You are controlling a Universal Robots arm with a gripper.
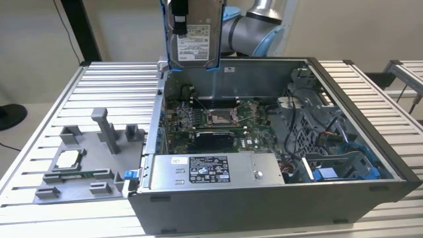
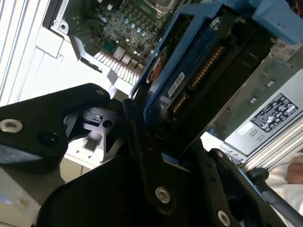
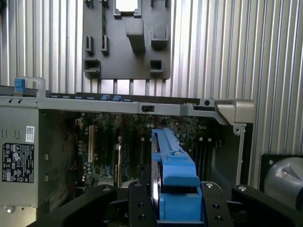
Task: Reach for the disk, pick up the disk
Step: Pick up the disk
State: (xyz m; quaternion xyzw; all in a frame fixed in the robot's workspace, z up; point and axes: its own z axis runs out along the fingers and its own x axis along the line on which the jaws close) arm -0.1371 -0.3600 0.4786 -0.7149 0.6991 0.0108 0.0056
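Ribbed metal table point(image 1: 112, 79) beneath flat silver blue-railed disk point(image 1: 197, 43), clamped between black pincer point(image 3: 176, 210) fingers.

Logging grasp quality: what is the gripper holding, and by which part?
The gripper is shut on the disk, clamped at its upper end; the disk hangs upright above the case.

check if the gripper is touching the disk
Touching. In the first wrist view the gripper has its black fingers pressed on both sides of the disk.
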